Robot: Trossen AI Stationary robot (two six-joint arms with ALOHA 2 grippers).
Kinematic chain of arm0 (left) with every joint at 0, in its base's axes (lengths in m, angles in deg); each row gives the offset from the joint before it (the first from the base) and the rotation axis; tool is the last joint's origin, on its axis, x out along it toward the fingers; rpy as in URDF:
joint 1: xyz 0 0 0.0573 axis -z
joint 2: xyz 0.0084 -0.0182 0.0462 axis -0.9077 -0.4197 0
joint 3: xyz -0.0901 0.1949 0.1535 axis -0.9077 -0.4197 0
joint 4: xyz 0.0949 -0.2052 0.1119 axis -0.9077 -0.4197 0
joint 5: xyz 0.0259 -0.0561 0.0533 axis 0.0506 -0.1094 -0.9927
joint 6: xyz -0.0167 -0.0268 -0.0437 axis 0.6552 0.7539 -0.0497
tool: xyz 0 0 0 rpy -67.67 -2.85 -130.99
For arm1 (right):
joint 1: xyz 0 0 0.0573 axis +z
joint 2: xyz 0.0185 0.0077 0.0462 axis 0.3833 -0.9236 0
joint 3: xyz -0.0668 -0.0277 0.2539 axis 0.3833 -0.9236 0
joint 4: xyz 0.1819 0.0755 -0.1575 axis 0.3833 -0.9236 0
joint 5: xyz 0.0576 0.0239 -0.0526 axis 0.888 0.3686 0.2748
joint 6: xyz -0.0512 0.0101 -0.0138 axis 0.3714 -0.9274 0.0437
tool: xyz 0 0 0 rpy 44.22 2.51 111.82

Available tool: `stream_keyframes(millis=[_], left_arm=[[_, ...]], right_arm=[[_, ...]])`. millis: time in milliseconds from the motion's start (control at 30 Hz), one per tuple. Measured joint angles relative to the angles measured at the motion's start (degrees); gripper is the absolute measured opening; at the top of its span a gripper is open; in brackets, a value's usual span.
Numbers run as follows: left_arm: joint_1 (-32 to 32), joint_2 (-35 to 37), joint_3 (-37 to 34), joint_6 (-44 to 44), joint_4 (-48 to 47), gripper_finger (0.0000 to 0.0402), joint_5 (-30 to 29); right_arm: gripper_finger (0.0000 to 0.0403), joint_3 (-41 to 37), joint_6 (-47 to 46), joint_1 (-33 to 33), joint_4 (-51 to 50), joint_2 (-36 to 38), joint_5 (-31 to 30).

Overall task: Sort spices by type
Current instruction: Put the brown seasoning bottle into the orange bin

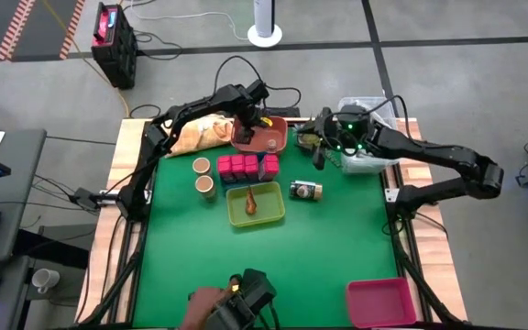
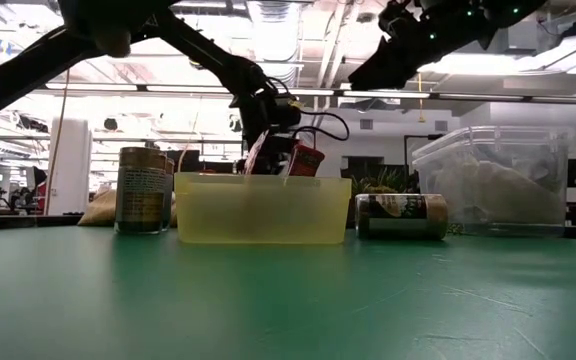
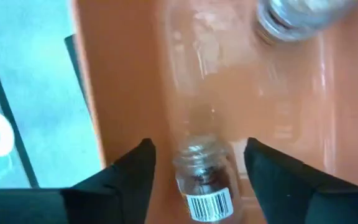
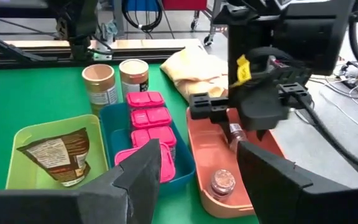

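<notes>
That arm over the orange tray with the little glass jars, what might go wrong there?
1. The left end effector straddles a small jar lying in the orange tray; lifting away, a finger might drag or roll it.
2. A second jar sits in the same tray, so a rolling jar may knock it.
3. The right end effector hovers close by; the two arms might bump.

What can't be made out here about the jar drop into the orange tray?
- Left end effector: in the high view the arm hides its fingers; whether they touch the small glass jar is unclear.
- Second jar: cut off by the left wrist picture's edge.
- Orange tray: in the low view the yellow bin hides it.
</notes>
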Motion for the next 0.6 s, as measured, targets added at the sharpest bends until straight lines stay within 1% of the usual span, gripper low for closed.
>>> stream_keyframes(millis=[67, 167, 267, 500, 600], left_arm=[[0.0, 0.0, 0.0, 2.7, 0.4, 0.0249, -0.5], [0.0, 0.0, 0.0, 5.5, -0.6, 0.0253, -2.0], [0.0, 0.0, -0.2, 6.1, -2.4, 0.0249, -2.2], [-0.7, 0.0, -0.4, 7.4, -1.1, 0.0234, -2.1], [-1.0, 0.0, -0.4, 9.1, -1.2, 0.0231, -1.1]], right_arm=[[0.0238, 0.0, 0.0, 0.0, 0.2, 0.0, 0.0], [0.0238, 0.0, -0.2, 0.2, 0.9, 0.0, 0.0], [0.0238, 0.0, -0.2, 0.5, 0.9, 0.0, 0.0], [0.0238, 0.0, -0.2, 1.8, 1.3, 0.0, 0.0], [0.0238, 0.0, -0.2, 2.1, 1.5, 0.0, 0.0]])
